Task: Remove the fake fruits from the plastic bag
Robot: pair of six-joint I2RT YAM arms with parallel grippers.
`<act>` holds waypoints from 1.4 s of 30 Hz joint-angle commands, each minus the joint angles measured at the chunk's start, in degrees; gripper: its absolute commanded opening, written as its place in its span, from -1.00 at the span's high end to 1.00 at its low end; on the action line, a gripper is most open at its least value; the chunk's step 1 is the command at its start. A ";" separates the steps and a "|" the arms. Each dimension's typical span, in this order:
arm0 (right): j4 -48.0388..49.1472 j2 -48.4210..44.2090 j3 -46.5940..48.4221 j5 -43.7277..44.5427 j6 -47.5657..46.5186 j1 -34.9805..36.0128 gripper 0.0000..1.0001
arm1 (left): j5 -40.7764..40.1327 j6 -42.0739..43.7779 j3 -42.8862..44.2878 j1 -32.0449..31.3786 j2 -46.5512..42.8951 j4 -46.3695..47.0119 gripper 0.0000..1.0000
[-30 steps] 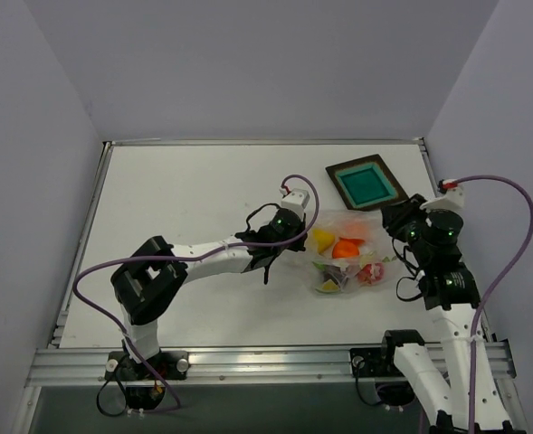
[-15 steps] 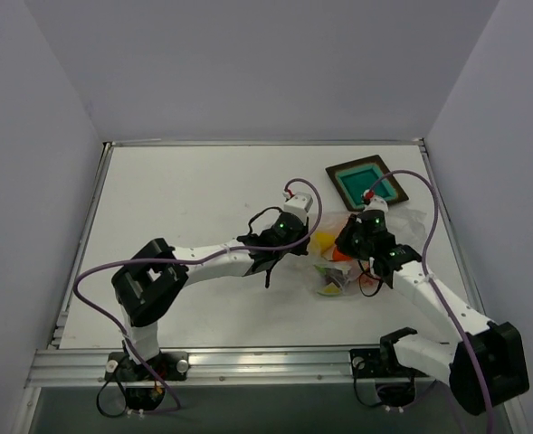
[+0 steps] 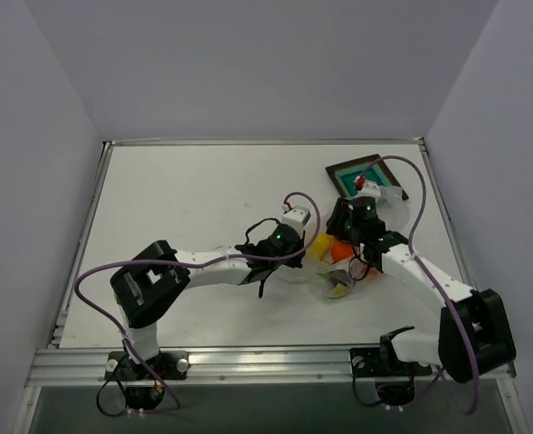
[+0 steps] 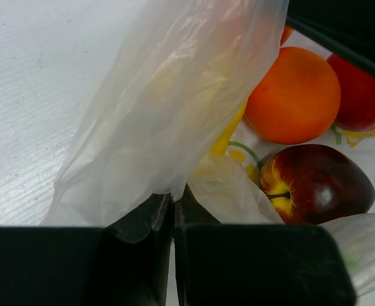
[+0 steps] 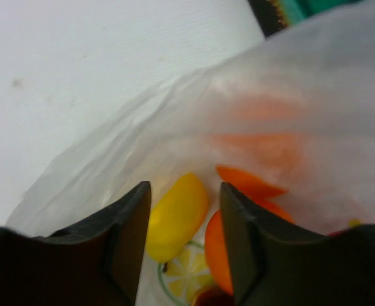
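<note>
The plastic bag point(image 3: 332, 286) lies right of centre, crinkled, with printed citrus slices. My left gripper point(image 3: 295, 246) is shut on a fold of the bag's film point(image 4: 168, 115) at its left edge and holds it up; its jaws point(image 4: 172, 199) pinch together. Inside I see an orange ball point(image 4: 293, 95), a dark red apple point(image 4: 314, 185), another red fruit point(image 4: 363, 95) and part of the yellow pear point(image 4: 228, 137). My right gripper point(image 3: 343, 228) is open inside the bag's mouth point(image 5: 185, 191), with the yellow pear point(image 5: 177, 217) between its fingers and an orange ball point(image 5: 220, 255) by the right finger.
The dark square tray with a teal centre point(image 3: 366, 178) lies just behind the bag at the back right, and its corner shows in the right wrist view point(image 5: 283, 13). White tabletop point(image 3: 185, 199) stretches to the left and back.
My right arm has swung from the right edge leftward over the bag and into its mouth. My left gripper has pulled the bag's edge slightly toward the near side.
</note>
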 commanded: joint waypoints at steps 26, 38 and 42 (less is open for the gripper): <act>-12.26 -17.17 -15.41 3.30 15.12 10.17 -0.53 | 4.38 3.80 14.37 3.51 4.31 -0.10 0.95; -6.28 -11.79 -15.42 5.50 15.92 10.78 -0.15 | 6.14 0.72 7.88 3.78 5.46 5.17 0.95; -7.59 -22.31 -16.12 9.18 17.50 12.36 0.14 | 6.58 0.89 5.95 3.60 2.66 5.17 0.95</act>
